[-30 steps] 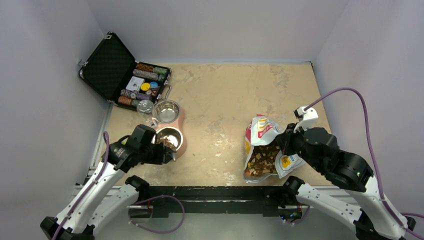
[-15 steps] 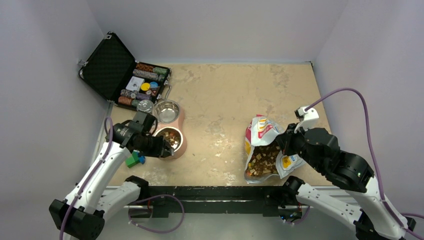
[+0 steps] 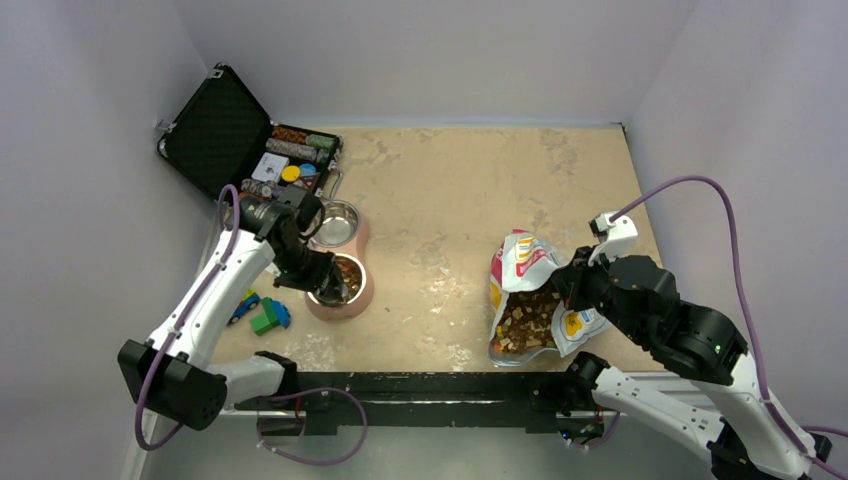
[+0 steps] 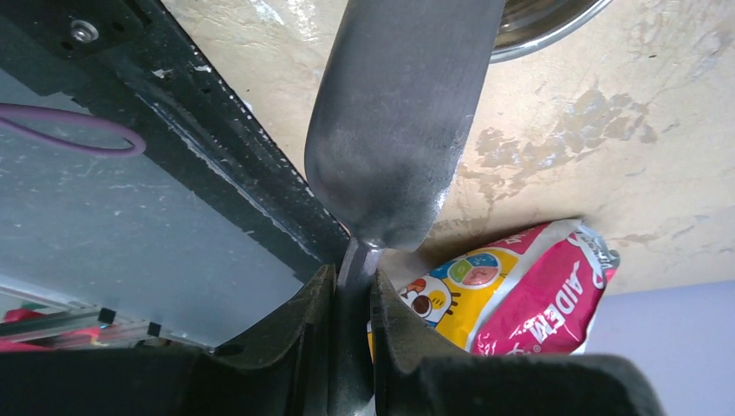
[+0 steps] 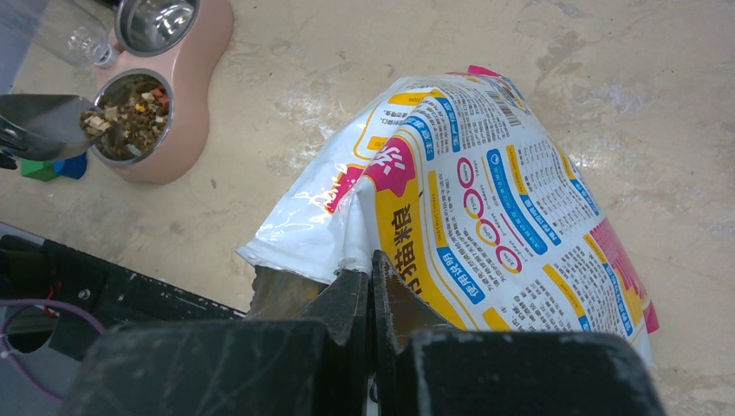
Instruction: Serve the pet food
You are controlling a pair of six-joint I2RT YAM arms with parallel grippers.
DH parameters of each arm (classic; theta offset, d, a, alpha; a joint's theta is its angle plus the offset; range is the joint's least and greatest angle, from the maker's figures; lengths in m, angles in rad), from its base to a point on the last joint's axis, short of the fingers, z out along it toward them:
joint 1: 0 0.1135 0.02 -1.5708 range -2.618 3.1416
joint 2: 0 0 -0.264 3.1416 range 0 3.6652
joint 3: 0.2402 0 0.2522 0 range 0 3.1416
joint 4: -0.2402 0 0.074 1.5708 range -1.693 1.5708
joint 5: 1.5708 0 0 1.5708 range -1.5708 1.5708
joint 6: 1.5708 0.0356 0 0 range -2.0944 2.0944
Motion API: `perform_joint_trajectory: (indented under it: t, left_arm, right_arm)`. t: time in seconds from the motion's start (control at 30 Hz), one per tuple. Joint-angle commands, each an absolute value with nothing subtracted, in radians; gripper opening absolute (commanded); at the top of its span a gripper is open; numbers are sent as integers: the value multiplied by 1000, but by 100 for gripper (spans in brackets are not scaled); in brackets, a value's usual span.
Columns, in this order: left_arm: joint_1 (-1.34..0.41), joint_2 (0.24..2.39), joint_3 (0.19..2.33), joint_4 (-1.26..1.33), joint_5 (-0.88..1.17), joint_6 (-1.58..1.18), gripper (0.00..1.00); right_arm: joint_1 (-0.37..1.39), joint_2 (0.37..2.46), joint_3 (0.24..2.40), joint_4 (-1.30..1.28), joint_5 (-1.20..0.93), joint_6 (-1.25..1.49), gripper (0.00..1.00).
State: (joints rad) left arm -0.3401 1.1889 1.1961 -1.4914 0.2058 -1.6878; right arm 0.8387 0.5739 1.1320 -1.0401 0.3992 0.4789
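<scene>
The spoon is clenched by its handle in the left gripper at the near bowl, where pet food lies. More is in the bag, whose edge is pinched tightly by the right gripper. The spoon should be tipped slowly, over the bowl's middle.

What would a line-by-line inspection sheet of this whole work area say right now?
Surface: tan table, worn with pale patches.
Job's things: open bag lying at right, pet food showing inside; pink feeder with two steel bowls, near bowl holding pet food, far bowl empty.
Clutter: open black case of coloured chips; toy blocks beside the feeder.
Grippers: left gripper shut on a metal spoon carrying pet food at the near bowl; right gripper shut on the bag's open edge.
Cables: purple cables loop from both arms.
Surroundings: plain pale walls on three sides.
</scene>
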Motion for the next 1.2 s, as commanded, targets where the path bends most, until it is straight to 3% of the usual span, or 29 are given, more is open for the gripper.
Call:
perform_joint_trajectory:
  t: [0.0, 0.27, 0.83, 1.17]
  left_arm:
    - [-327, 1236, 1299, -1606, 191, -1604, 0]
    - [-325, 1318, 1374, -1743, 177, -1559, 0]
    - [-324, 1289, 1362, -1759, 132, -1430, 0]
    - [-327, 934, 1089, -1459, 175, -1339, 0]
  right_arm:
    - [838, 547, 1171, -835, 438, 504, 0]
    - [838, 544, 1174, -839, 443, 515, 0]
    - [838, 574, 1188, -832, 423, 503, 0]
    - [838, 641, 1211, -811, 383, 459, 0]
